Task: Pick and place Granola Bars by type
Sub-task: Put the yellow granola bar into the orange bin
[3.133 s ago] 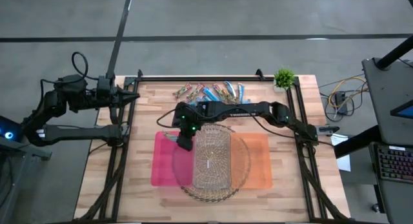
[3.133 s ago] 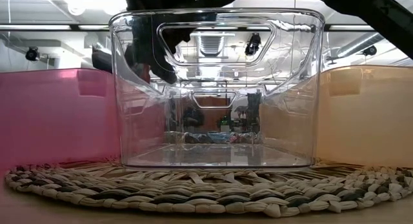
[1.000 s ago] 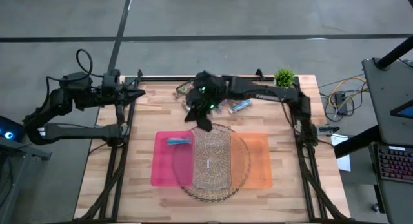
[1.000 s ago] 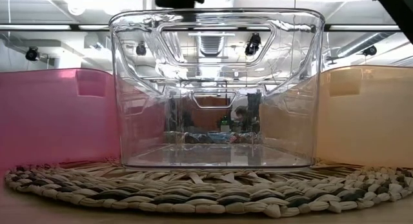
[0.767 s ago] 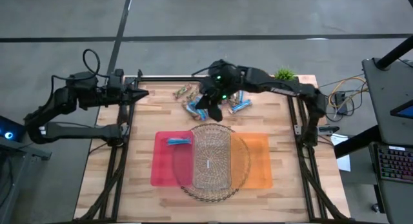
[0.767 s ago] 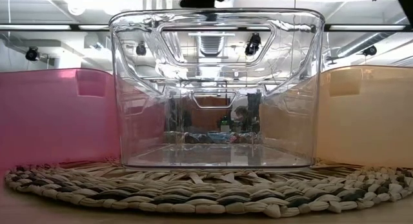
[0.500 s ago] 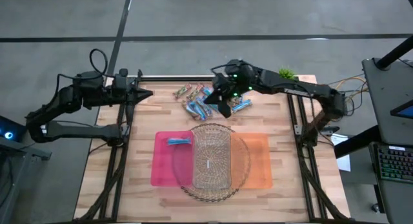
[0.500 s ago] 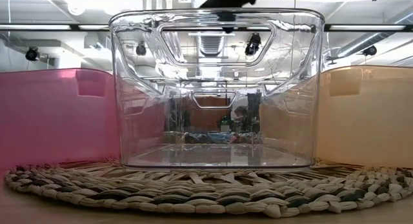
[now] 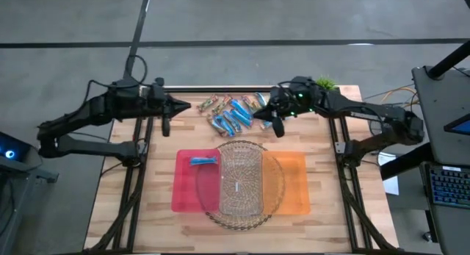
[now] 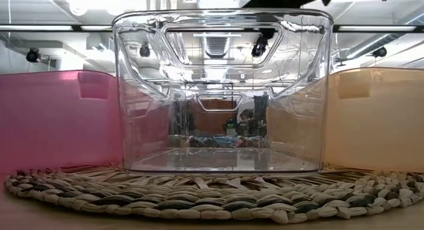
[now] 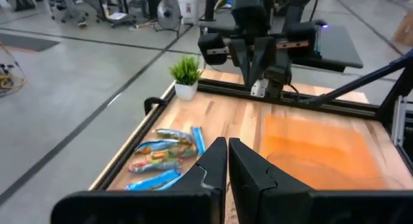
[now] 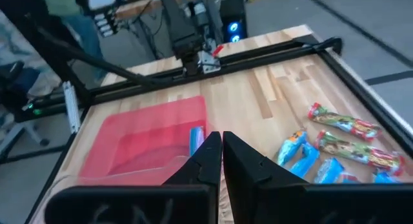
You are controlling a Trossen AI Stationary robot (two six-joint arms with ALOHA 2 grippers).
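Seen from above, too small to count or sort: heap of shiny blue and brown wrapped granola bars (image 9: pixel 233 112), partly covered by the right pincer (image 9: pixel 277 127). Seen level, blurred through the clear plastic bin (image 10: pixel 222 91). Cut off at the right wrist picture's edge: bars farthest from the table (image 12: pixel 258 95) corner.

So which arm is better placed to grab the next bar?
Probably right: its pincer hangs shut beside the pile of bars, while the left pincer sits just left of them, higher up.
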